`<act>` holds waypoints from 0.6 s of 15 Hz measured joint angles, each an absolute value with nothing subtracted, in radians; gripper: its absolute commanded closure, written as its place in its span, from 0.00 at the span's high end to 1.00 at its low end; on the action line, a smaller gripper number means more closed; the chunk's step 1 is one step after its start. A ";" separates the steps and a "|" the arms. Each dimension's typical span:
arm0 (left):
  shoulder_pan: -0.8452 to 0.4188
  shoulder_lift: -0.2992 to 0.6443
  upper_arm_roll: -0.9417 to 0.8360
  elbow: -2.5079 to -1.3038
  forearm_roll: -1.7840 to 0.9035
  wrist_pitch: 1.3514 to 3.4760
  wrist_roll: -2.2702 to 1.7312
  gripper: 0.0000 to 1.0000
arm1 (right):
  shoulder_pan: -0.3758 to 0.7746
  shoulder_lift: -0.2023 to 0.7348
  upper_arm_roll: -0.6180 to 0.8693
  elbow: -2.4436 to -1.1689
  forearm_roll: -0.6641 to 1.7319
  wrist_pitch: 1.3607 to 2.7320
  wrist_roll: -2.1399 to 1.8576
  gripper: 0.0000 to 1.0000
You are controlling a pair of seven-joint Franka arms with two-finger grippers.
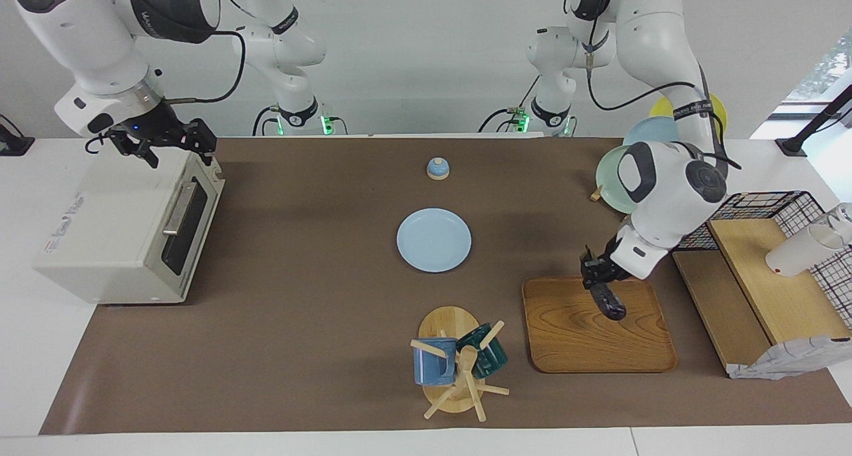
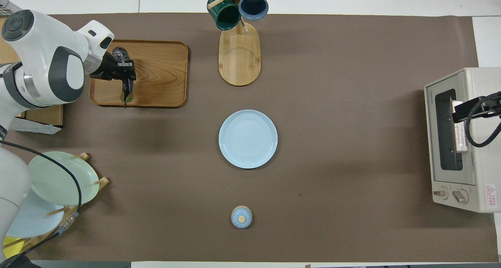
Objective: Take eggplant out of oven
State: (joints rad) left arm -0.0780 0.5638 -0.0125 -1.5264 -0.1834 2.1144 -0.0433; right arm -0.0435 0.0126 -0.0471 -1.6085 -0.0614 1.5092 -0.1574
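The dark purple eggplant (image 1: 612, 303) hangs in my left gripper (image 1: 594, 277), which is shut on it, over the wooden tray (image 1: 586, 343). In the overhead view the eggplant (image 2: 119, 56) hangs over the tray (image 2: 160, 72) from the left gripper (image 2: 124, 73), its greenish stem tip toward the robots. The off-white oven (image 1: 113, 229) stands at the right arm's end of the table with its dark glass door shut; it also shows in the overhead view (image 2: 475, 142). My right gripper (image 1: 162, 143) is over the oven's top, by the door's upper edge, and also shows in the overhead view (image 2: 467, 110).
A light blue plate (image 1: 434, 239) lies mid-table, with a small blue lidded pot (image 1: 437, 168) nearer the robots. A mug tree (image 1: 459, 363) with two mugs stands beside the tray. A plate rack (image 2: 58, 182), a wire basket (image 1: 765, 206) and a wooden shelf (image 1: 779, 289) are at the left arm's end.
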 measured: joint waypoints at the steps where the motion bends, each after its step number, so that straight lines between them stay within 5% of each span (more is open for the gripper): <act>1: -0.076 0.578 -0.013 -1.513 -0.177 2.120 -0.043 0.59 | -0.044 0.012 -0.047 -1.609 -0.061 1.509 -0.157 1.00; 2: -0.076 0.582 -0.014 -1.509 -0.160 2.129 -0.043 0.98 | -0.044 0.012 -0.047 -1.609 -0.061 1.509 -0.157 1.00; 9: -0.056 0.565 -0.016 -1.499 -0.127 2.124 -0.039 1.00 | -0.044 0.012 -0.047 -1.611 -0.061 1.509 -0.157 1.00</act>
State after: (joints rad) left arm -0.0558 0.5651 -0.0160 -1.4991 -0.1274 2.1235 -0.0392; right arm -0.0435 0.0116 -0.0472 -1.6109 -0.0614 1.5092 -0.1572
